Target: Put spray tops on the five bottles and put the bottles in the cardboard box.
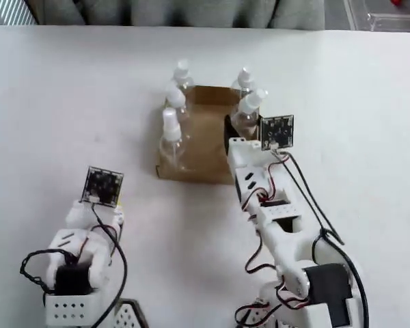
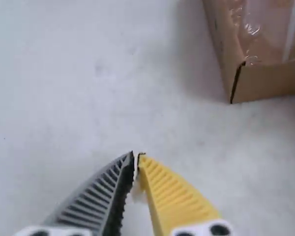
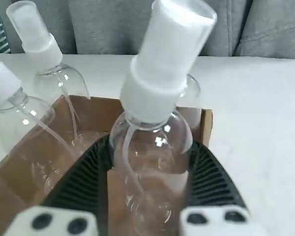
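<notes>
The right arm's fingers (image 3: 81, 184) grasp an upright, spray-topped bottle (image 3: 160, 88) inside the right edge of the cardboard box (image 1: 191, 174), beside other bottles (image 1: 171, 130), while the left arm's fingers (image 2: 172, 196), clenched and empty, sit off its front-left corner.

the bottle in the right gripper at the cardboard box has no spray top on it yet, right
Not quite. The bottle in the right gripper at the cardboard box already wears a white spray top, as the right wrist view shows.
</notes>
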